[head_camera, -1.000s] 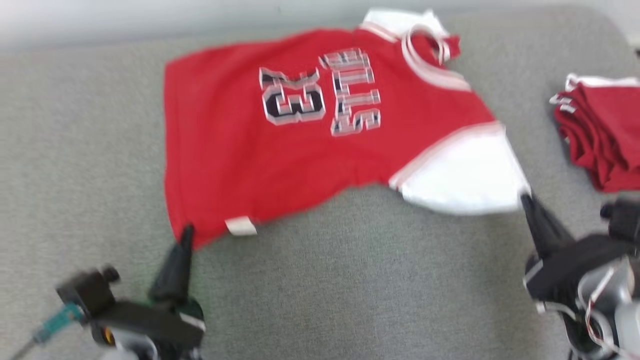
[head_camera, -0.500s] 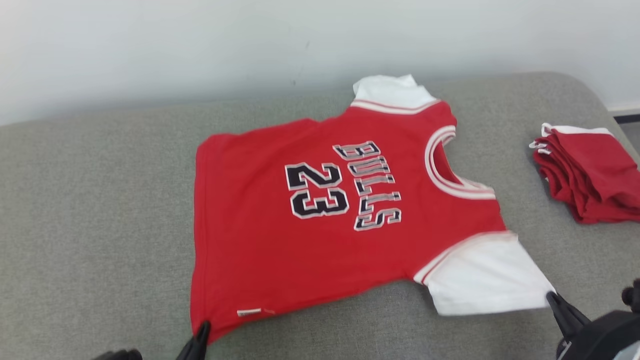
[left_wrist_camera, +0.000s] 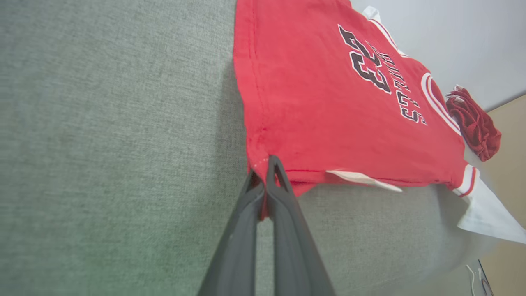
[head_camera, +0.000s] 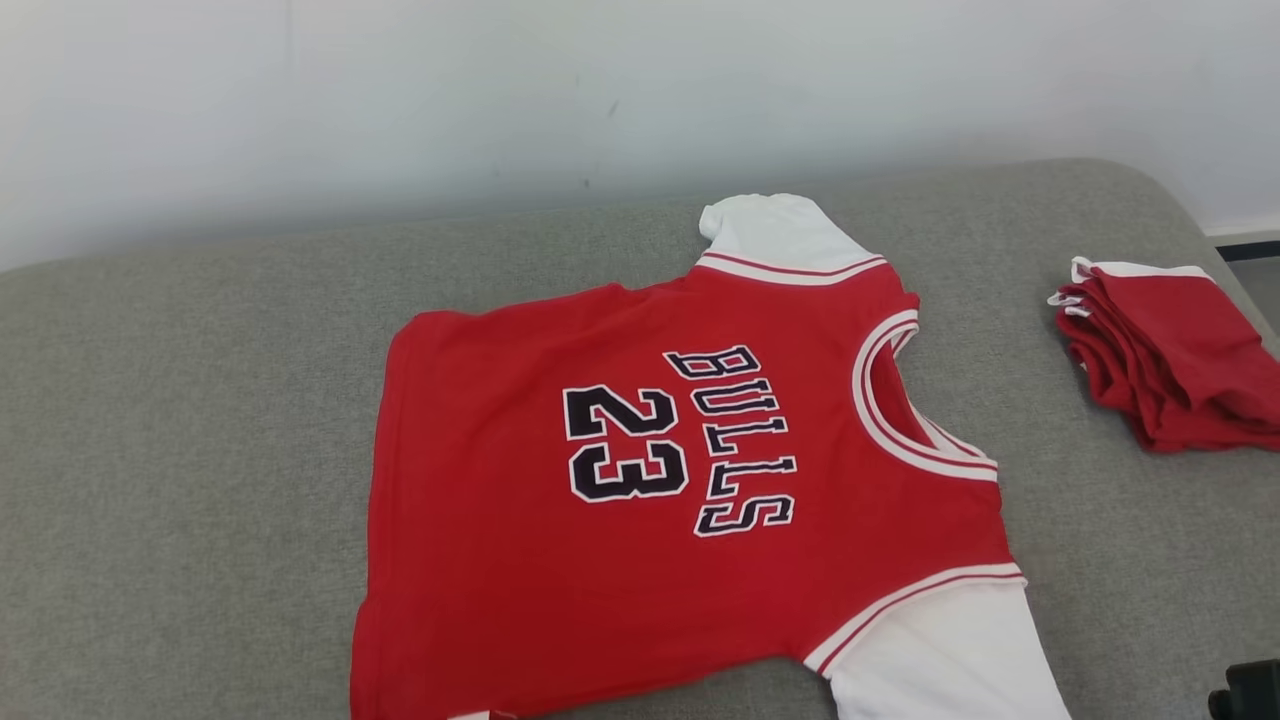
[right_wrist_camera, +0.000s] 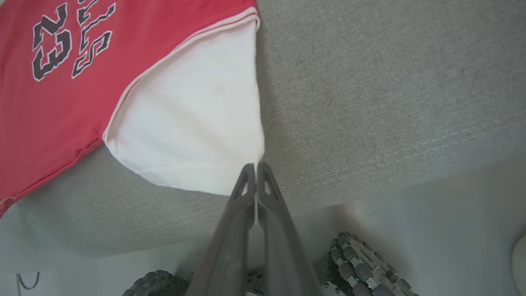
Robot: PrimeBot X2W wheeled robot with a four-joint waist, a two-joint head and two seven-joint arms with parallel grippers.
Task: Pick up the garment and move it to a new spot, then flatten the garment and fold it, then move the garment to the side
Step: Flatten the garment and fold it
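The shirt (head_camera: 500, 600) is soft, dull red and white cloth, the cushion (head_camera: 180, 450) under it is rough grey woven cloth, the wall (head_camera: 400, 100) is smooth and plain, and the fingers (left_wrist_camera: 289, 230) look like dull dark plastic.

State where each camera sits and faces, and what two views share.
Head view: on the head, looking forward and down across the grey cushion at the jersey; a dark robot part shows bottom right.
Left wrist view: on the left wrist, looking along the left tool, shut on the jersey's hem corner.
Right wrist view: on the right wrist, looking along the right tool, shut on the white sleeve.
Shared: head and left wrist views both show the folded red stack.
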